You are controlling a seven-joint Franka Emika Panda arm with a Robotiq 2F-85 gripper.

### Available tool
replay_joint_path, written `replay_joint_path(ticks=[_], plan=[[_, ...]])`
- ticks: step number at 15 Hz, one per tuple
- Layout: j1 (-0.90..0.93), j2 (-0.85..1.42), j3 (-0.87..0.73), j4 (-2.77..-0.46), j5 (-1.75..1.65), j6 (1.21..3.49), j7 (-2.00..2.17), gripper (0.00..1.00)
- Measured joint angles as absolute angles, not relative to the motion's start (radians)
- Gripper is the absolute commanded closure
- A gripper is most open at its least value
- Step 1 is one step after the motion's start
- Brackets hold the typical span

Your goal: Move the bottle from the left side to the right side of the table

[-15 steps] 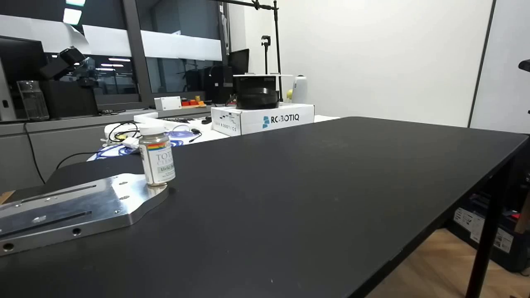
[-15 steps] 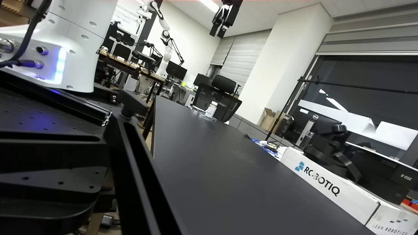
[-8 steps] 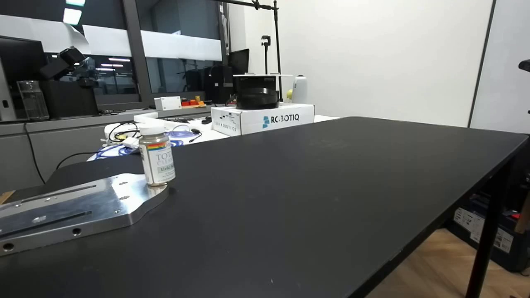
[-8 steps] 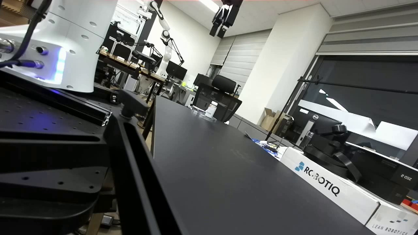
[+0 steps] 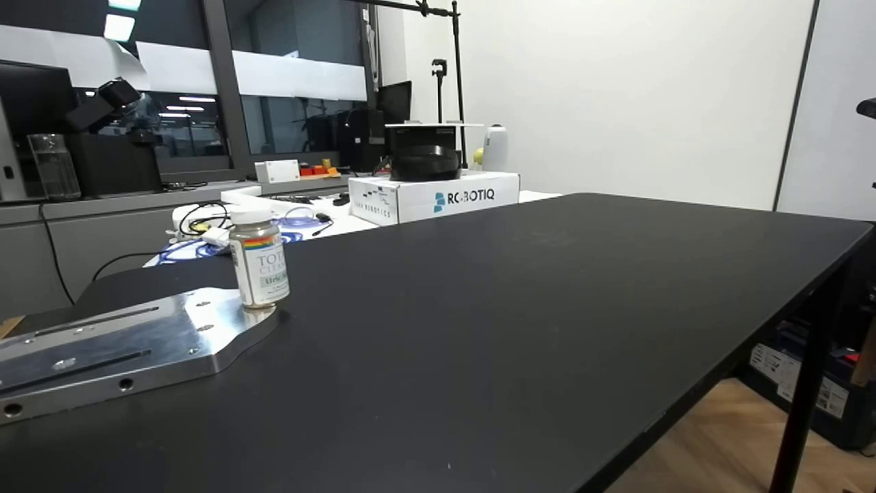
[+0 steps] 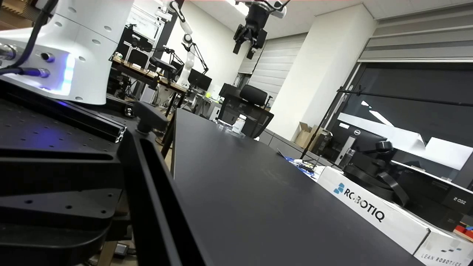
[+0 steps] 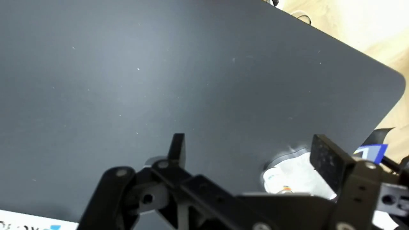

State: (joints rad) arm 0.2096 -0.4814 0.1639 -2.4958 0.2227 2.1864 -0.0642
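The small bottle (image 5: 261, 263) with a white cap and pale label stands upright on the end of the flat silver plate (image 5: 123, 342), at the left of the black table (image 5: 493, 329). It also shows small at the table's far end in an exterior view (image 6: 239, 125). My gripper (image 6: 243, 52) hangs high above the table there, open and empty. In the wrist view my open fingers (image 7: 249, 136) stand wide apart. The overexposed bottle (image 7: 273, 179) and bright plate (image 7: 302, 169) show low between them, nearer the right finger; the gripper body hides their lower part.
A white box with blue lettering (image 5: 458, 197) stands along the table's back edge with dark gear on it. Blue cables (image 5: 198, 250) lie behind the bottle. A black chair (image 6: 247, 111) is beyond the far end. The robot base (image 6: 74, 51) stands beside the table.
In an exterior view my gripper has come down, and has turned so its two fingers show apart. The bottle and plate have not moved.
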Motion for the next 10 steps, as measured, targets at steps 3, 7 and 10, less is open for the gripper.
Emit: replay_joint_path(ticks=[3, 7, 10], plan=[[0.252, -0.311, 0.236, -2.379, 0.144, 2.246, -0.083, 0.0], [0.257, -0.064, 0.299, -2.162, -0.063, 2.265, -0.085, 0.0], [0.263, 0.108, 0.303, -1.995, -0.132, 2.232, -0.089, 0.0]])
